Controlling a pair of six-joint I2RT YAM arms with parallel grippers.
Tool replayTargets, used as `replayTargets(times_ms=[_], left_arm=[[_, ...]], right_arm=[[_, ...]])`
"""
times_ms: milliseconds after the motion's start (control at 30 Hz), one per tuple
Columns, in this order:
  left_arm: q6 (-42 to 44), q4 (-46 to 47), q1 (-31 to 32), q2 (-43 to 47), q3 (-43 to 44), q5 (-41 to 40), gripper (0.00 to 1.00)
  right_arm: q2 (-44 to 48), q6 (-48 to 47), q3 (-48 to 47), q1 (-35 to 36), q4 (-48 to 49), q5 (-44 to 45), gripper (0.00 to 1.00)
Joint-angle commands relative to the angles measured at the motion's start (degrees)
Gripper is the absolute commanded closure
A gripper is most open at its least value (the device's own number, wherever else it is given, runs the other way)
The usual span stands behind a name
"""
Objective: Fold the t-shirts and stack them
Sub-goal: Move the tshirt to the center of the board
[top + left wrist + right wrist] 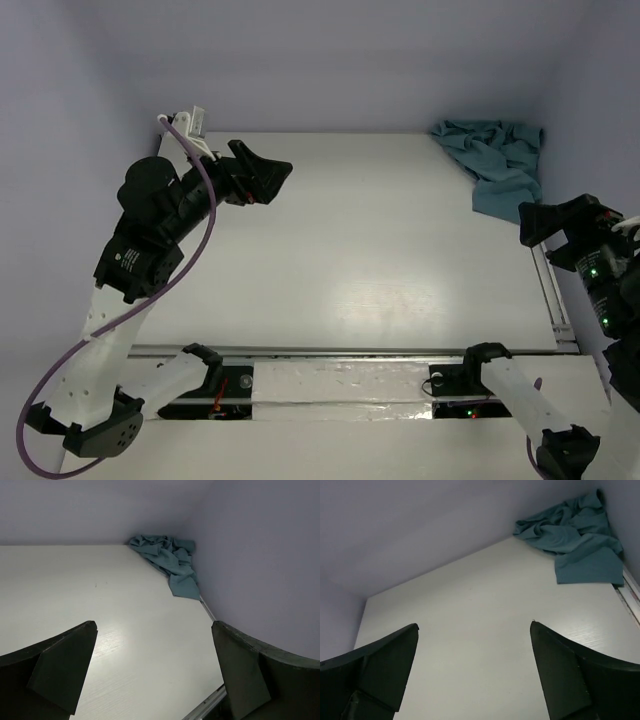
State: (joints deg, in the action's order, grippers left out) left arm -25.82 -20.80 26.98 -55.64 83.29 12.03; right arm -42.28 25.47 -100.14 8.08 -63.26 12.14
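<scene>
Left gripper (268, 182): jaws spread wide with nothing between them, held over the far left part of the white table (350, 260) and pointing toward the right. Right gripper (527, 226): jaws equally wide and empty, positioned at the table's right edge, pointing inward. It is high above the table, well away from the t-shirt (497, 160). The t-shirt is teal and unfolded. It lies in a crumpled heap in the far right corner of the table, against the back wall (330, 60). One flatter portion trails toward the near side, beside the metal rail (556, 300) along the right edge.
</scene>
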Motion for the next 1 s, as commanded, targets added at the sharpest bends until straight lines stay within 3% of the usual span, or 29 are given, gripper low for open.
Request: replayTargets(times_ms=[0, 33, 67, 100, 133, 200, 233, 300, 367, 467, 533, 567, 600, 633, 667, 733, 800, 967], left_arm=[[0.86, 3.30, 0.18, 0.97, 0.66, 0.10, 0.01], [0.95, 4.09, 0.18, 1.23, -0.57, 0.18, 0.01], [0.86, 6.53, 0.18, 1.67, -1.54, 0.79, 0.01], [-0.01, 7.69, 0.18, 1.67, -2.85, 1.23, 0.01], [-0.10, 8.22, 0.18, 1.50, -4.43, 1.94, 0.01], [-0.89, 8.40, 0.18, 0.62, -6.02, 2.64, 0.02], [-1.42, 8.84, 0.18, 0.70, -8.81, 4.30, 0.15], [-2.82, 10.51, 0.18, 1.49, -12.25, 5.19, 1.00], [-4.23, 11.56, 0.18, 2.81, -17.00, 5.90, 1.00], [-6.08, 12.45, 1.49, 4.74, -22.80, 6.51, 1.00], [-6.26, 11.40, 2.29, 6.85, -26.74, 4.94, 1.00], [-6.60, 10.61, 2.29, 8.77, -28.16, 4.84, 1.00], [-7.04, 10.60, 2.29, 9.75, -29.83, 4.93, 1.00], [-7.57, 10.60, 2.29, 10.71, -32.98, 5.28, 0.99], [-8.53, 10.78, 2.29, 12.12, -34.32, 5.72, 0.97], [-8.98, 10.86, 2.81, 13.01, -37.30, 6.60, 0.92], [-8.72, 10.25, 2.81, 13.36, -38.46, 6.51, 0.86], [-7.93, 7.62, 2.81, 12.49, -38.81, 4.40, 0.82]], right_arm=[[-2.45, -0.95, 0.54, 0.36, -2.74, 3.41, 0.01], [-2.63, -0.95, 2.38, 0.36, -2.31, 4.81, 0.13], [-2.72, -0.87, 7.10, 0.36, -1.00, 5.43, 0.39], [-3.15, -0.17, 9.85, 0.36, 2.76, 6.05, 0.85], [-3.85, 0.45, 12.40, 0.36, 4.62, 6.83, 1.00], [-6.22, 2.55, 18.56, 0.36, 10.23, 7.02, 1.00], [-9.45, 3.08, 20.32, 0.36, 12.01, 7.71, 1.00], [-12.98, 3.87, 24.44, -0.60, 15.70, 9.82, 1.00], [-18.52, 3.88, 26.21, -3.66, 20.53, 10.80, 1.00], [-28.79, 3.44, 27.19, -12.80, 25.46, 3.96, 1.00], [-34.59, 3.27, 26.40, -18.76, 28.70, 0.01, 0.93], [-40.28, 3.53, 26.22, -20.36, 30.29, -1.23, 0.85], [-43.12, 3.88, 25.70, -21.86, 33.18, -2.90, 0.64], [-46.02, 4.14, 23.95, -22.92, 33.90, -4.48, 0.54], [-51.09, 4.41, 22.72, -24.50, 34.26, -4.23, 0.38], [-54.82, 3.01, 20.96, -25.65, 37.15, -4.49, 0.25], [-58.95, 1.60, 17.27, -27.31, 37.08, -3.71, 0.20], [-72.23, 0.19, 10.32, -29.26, 35.57, -4.76, 0.20]])
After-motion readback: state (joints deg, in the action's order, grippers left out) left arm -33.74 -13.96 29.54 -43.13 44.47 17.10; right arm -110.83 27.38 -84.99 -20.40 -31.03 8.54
